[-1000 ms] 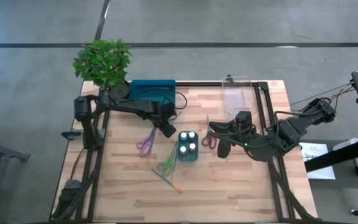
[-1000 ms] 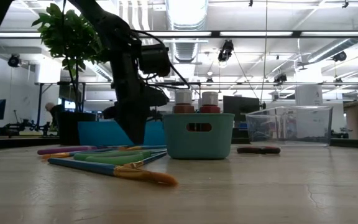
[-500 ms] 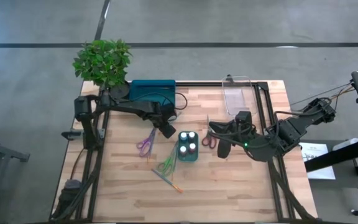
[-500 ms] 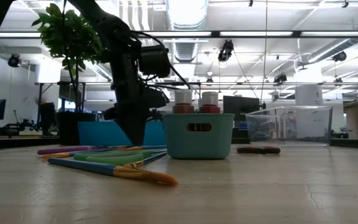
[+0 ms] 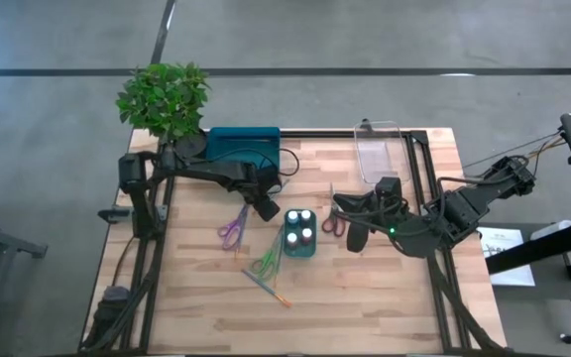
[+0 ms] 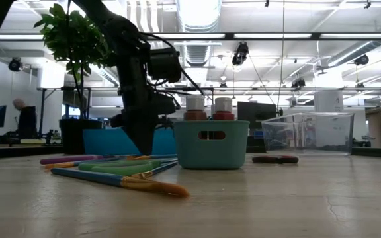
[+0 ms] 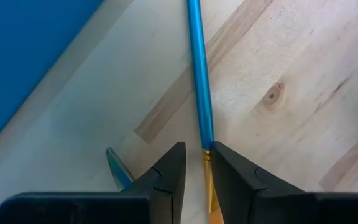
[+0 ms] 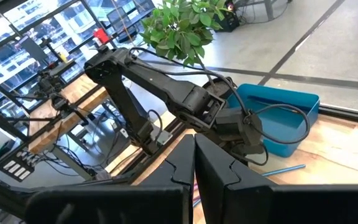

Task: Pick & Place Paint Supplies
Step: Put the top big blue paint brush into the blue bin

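A blue-handled brush (image 7: pixel 197 74) lies flat on the wooden table beside the teal tray (image 5: pixel 243 142). My left gripper (image 7: pixel 199 149) points down at it, open by a narrow gap. One finger stands on each side of the brush where the blue handle meets the gold ferrule (image 7: pixel 207 163). White-capped pots (image 6: pixel 195 106) stand in a small teal basket (image 5: pixel 300 248). Purple scissors (image 5: pixel 233 226), green scissors (image 5: pixel 266 260), another brush (image 5: pixel 268 290) and red scissors (image 5: pixel 331 223) lie on the table. My right gripper (image 8: pixel 194 163) is shut and raised to the right of the basket. My left gripper comes from above with its fingers across the blue brush at the ferrule end of the handle. A strip of table shows between the brush and one finger (image 7: pixel 173 163). Whether the other finger touches the brush, I cannot tell. The brush lies flat on the table.
A clear plastic tray (image 5: pixel 380 149) stands at the far right. A potted plant (image 5: pixel 165 99) stands at the far left corner. A black cable (image 5: pixel 287 164) loops by the teal tray. A person shows far off in the room behind the table.
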You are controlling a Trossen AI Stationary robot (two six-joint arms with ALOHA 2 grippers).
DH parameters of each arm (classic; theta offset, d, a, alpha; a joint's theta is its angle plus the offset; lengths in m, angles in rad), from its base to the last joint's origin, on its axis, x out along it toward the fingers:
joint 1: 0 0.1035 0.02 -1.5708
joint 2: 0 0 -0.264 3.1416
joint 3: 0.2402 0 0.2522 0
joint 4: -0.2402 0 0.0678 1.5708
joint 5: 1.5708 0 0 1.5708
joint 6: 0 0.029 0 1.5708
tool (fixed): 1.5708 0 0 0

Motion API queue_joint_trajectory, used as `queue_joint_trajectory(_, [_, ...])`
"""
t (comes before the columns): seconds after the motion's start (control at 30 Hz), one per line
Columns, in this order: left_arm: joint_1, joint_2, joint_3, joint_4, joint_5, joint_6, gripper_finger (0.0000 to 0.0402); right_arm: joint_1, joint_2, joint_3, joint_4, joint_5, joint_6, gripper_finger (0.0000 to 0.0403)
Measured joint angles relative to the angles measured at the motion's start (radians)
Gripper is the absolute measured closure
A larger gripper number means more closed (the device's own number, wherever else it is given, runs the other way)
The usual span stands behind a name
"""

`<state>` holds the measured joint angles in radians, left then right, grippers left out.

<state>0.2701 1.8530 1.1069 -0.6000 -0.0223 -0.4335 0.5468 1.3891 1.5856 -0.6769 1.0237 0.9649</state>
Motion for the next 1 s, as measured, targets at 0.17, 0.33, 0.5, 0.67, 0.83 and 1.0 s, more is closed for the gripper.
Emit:
queue_joint_trajectory(0.17, [-0.012, 0.000, 0.000, -0.004, 0.000, -0.001, 0.0316, 0.000, 0.000, 0.000, 0.000, 0.001, 0.000, 0.0394])
queue_joint_trajectory(0.33, [-0.023, 0.000, 0.000, -0.008, 0.001, -0.004, 0.0316, 0.000, 0.000, 0.000, 0.000, 0.005, 0.000, 0.0394])
queue_joint_trajectory(0.5, [-0.022, 0.000, 0.000, -0.007, 0.000, -0.011, 0.0316, 0.000, 0.000, 0.000, 0.000, 0.005, 0.000, 0.0394])
queue_joint_trajectory(0.67, [-0.023, 0.000, -0.001, -0.007, -0.002, -0.011, 0.0334, 0.000, 0.000, 0.000, 0.000, 0.006, 0.000, 0.0394])
queue_joint_trajectory(0.83, [-0.036, 0.000, -0.002, -0.004, -0.004, -0.003, 0.0390, 0.000, 0.000, 0.000, 0.000, 0.008, -0.002, 0.0394])
queue_joint_trajectory(1.0, [-0.058, 0.041, 0.005, 0.001, -0.001, -0.003, 0.0394, 0.000, 0.000, 0.000, 0.000, 0.009, -0.007, 0.0394])
